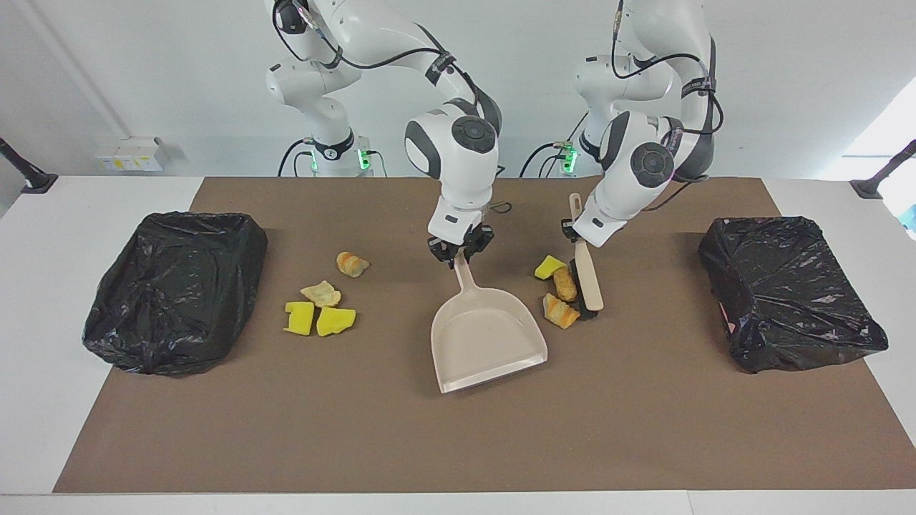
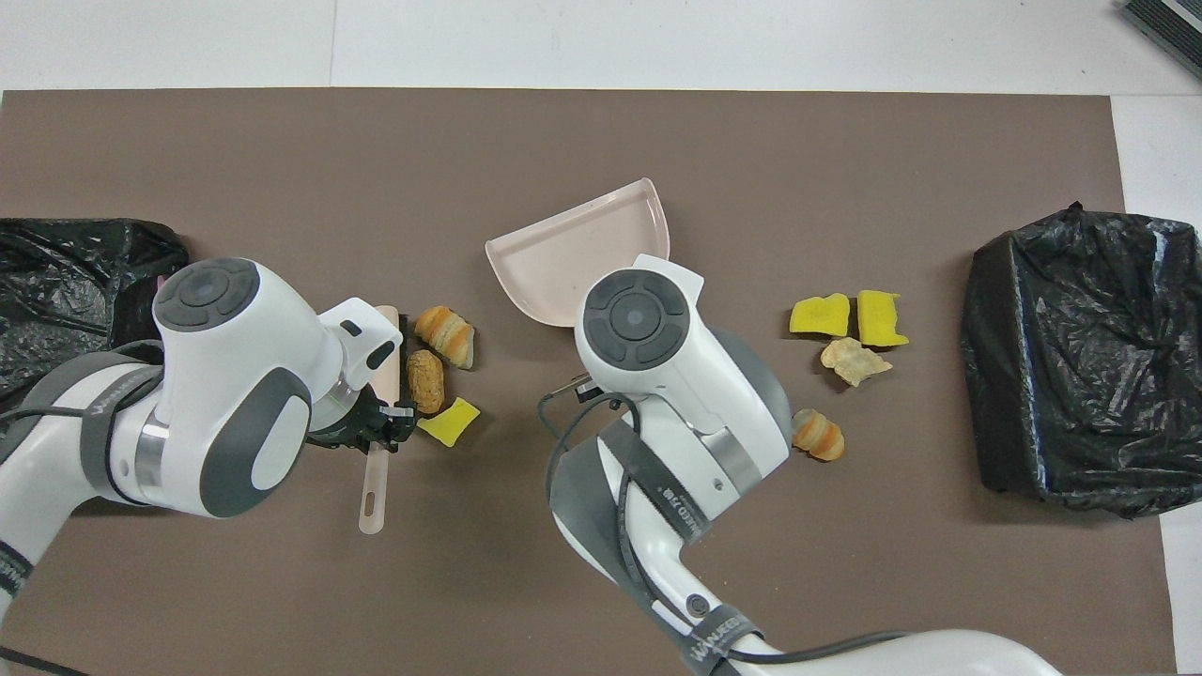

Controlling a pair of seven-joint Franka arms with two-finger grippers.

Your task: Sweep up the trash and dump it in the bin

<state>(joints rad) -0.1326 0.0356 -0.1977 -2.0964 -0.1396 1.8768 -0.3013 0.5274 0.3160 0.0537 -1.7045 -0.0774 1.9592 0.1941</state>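
Trash lay in two clusters on the brown worktop (image 1: 644,429): three scraps (image 1: 560,292) touched the brush (image 1: 588,275) beside the dustpan (image 1: 486,340) (tilted), four scraps (image 1: 322,304) nearer the right arm's bin (image 1: 175,290). Left tool (image 1: 570,234) was clamped on the brush handle, right tool (image 1: 460,252) on the dustpan handle.

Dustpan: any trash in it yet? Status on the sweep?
Nothing binned; the dustpan is empty. In hand: the right gripper grips the dustpan's handle, and the left gripper holds the brush against three scraps beside the pan. Left: those three, four more scraps toward the right arm's end, then dumping into a bin.
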